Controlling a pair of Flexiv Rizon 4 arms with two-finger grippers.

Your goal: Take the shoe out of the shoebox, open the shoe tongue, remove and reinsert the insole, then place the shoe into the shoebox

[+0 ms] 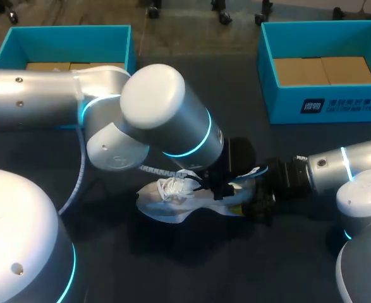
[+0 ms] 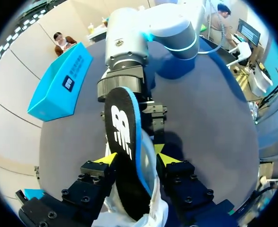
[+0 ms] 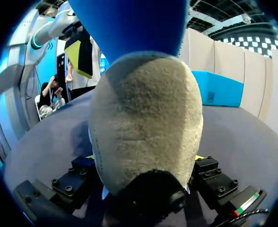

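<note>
Two claws on one shoe at mid-counter

The white shoe (image 1: 172, 203) rests on the dark counter (image 1: 191, 271), toe toward 9 o'clock. The left claw (image 2: 135, 160) pinches the black, blue-edged insole (image 2: 122, 137), which stands up out of the shoe. The right claw (image 3: 143, 161) is clamped on the shoe's grey heel from 3 o'clock. The far-left shoebox (image 1: 65, 33) sits at 11 o'clock, the far-right shoebox (image 1: 337, 106) at 1 o'clock.
</note>
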